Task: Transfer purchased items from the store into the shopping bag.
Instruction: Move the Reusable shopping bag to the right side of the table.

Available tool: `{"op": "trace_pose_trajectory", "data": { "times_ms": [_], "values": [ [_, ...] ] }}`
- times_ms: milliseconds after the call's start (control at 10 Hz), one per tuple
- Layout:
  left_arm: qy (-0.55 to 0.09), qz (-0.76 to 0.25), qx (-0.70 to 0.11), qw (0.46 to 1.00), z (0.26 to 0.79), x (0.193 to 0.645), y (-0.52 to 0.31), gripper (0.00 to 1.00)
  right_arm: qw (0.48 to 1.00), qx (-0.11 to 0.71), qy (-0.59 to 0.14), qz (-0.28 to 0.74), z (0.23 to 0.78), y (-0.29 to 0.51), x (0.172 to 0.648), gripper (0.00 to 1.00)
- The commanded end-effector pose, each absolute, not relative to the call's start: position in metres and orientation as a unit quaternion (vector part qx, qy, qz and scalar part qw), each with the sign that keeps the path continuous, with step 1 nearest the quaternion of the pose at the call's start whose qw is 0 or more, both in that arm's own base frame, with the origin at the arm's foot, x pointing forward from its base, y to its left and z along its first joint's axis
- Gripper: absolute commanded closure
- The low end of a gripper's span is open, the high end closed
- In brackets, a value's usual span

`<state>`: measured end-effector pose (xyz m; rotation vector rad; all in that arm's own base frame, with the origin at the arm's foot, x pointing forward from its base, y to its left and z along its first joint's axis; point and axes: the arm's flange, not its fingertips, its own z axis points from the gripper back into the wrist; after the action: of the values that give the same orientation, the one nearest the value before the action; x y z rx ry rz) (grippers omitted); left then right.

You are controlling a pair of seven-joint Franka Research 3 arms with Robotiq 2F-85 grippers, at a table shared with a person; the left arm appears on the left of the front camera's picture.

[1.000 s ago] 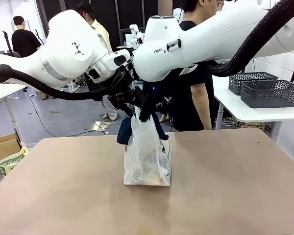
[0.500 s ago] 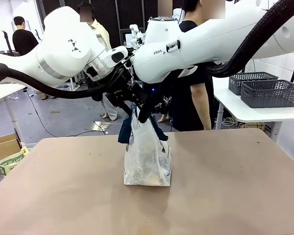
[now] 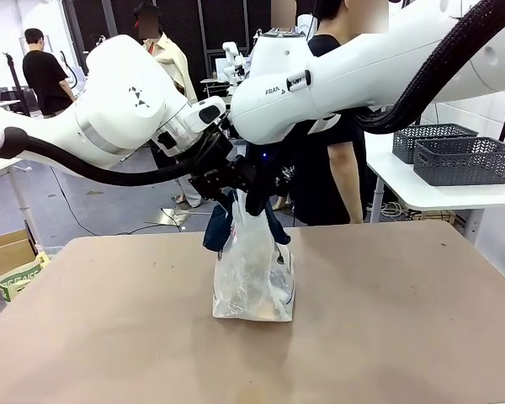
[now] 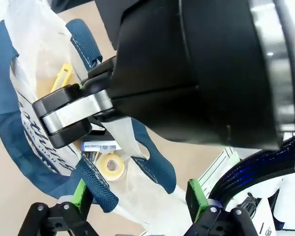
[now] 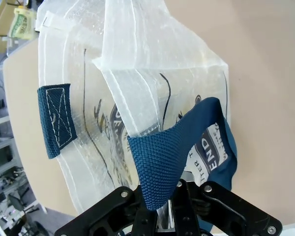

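Inside the shopping bag (image 4: 29, 113), blurred purchased items (image 4: 108, 162), half-hidden.

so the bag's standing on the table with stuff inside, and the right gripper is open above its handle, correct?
Not quite. The right gripper is shut on the navy strap handle, as the right wrist view shows. The shopping bag does stand on the table with items inside, such as a tape roll.
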<state>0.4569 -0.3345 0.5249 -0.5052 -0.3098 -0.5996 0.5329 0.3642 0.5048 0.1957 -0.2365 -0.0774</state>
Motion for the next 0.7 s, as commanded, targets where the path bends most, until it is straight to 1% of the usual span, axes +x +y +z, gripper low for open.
{"op": "trace_pose_trajectory", "data": {
  "times_ms": [0,300,500,600],
  "values": [
    [-0.147,-0.287,-0.234,0.917,0.513,0.449,-0.343,0.00,0.986,0.111,-0.119,-0.035,0.503,0.361,0.528,1.00],
    [-0.137,-0.291,-0.235,0.917,0.507,0.448,-0.350,0.00,0.986,0.109,-0.119,-0.036,0.504,0.361,0.527,1.00],
    [-0.134,-0.305,-0.210,0.919,0.504,0.447,-0.353,0.00,0.986,0.109,-0.119,-0.036,0.503,0.361,0.527,1.00],
    [-0.134,-0.307,-0.202,0.920,0.503,0.446,-0.354,0.20,0.986,0.109,-0.118,-0.036,0.503,0.361,0.527,1.00]
  ]
}}
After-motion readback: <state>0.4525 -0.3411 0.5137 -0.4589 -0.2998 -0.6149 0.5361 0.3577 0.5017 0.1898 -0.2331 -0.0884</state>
